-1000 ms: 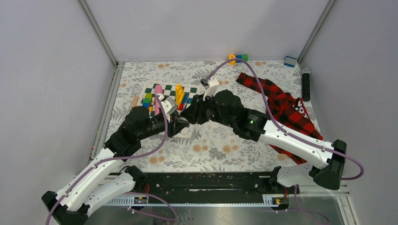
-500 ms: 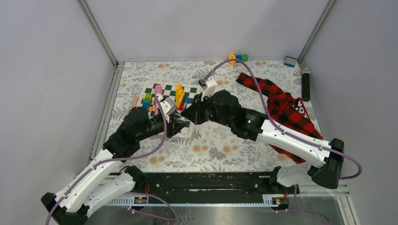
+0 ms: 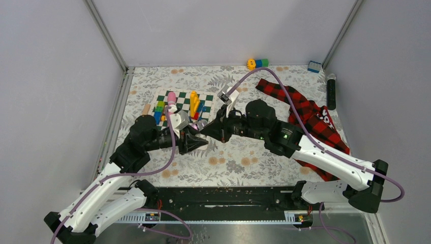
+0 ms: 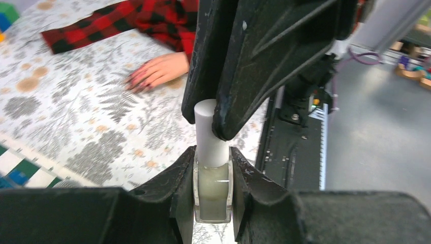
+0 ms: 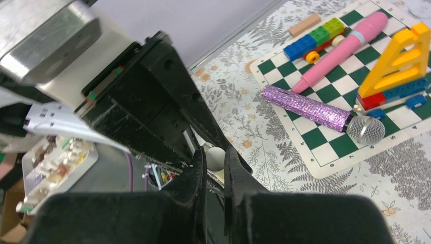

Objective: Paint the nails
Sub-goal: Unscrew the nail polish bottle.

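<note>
Both grippers sat mid-table: the left gripper [image 4: 212,158] pinched a polish bottle [image 4: 212,195], the right gripper [image 5: 214,152] its white cap [image 4: 207,129]. Opening seemingly remained; the nails [image 4: 138,81], on the dummy hand [image 4: 161,70] lying rightward, awaited paint.

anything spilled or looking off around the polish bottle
Nothing stands out. The polish bottle is clamped in the left gripper, its cap on and pinched by the right gripper; no spill shows. The dummy hand lies on the table, sleeve rumpled.
</note>
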Robot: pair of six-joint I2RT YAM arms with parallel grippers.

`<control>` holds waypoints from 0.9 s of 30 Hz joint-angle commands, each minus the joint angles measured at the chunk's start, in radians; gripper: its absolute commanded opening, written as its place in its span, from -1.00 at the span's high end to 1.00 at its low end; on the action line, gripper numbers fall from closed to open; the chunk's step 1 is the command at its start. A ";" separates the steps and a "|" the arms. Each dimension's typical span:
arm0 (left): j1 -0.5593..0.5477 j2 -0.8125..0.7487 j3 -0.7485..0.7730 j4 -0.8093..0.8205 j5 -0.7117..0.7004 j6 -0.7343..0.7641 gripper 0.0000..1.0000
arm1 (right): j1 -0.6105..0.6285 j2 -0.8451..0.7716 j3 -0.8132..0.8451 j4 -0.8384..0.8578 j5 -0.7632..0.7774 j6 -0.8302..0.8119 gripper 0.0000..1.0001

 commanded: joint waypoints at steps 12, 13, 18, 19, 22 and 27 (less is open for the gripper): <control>0.014 0.023 0.061 0.143 0.491 -0.064 1.00 | -0.007 -0.108 0.025 -0.065 -0.445 -0.257 1.00; 0.014 0.026 0.063 0.143 0.501 -0.065 1.00 | -0.007 -0.111 0.026 -0.065 -0.461 -0.260 1.00; 0.014 0.038 0.065 0.144 0.518 -0.072 1.00 | -0.007 -0.108 0.038 -0.066 -0.527 -0.270 1.00; 0.013 0.037 0.064 0.144 0.515 -0.072 1.00 | -0.005 -0.106 0.041 -0.066 -0.535 -0.274 1.00; 0.014 0.037 0.062 0.145 0.507 -0.071 1.00 | -0.006 -0.106 0.054 -0.066 -0.534 -0.283 1.00; 0.013 0.038 0.060 0.144 0.485 -0.067 1.00 | -0.005 -0.118 0.066 -0.064 -0.450 -0.286 0.63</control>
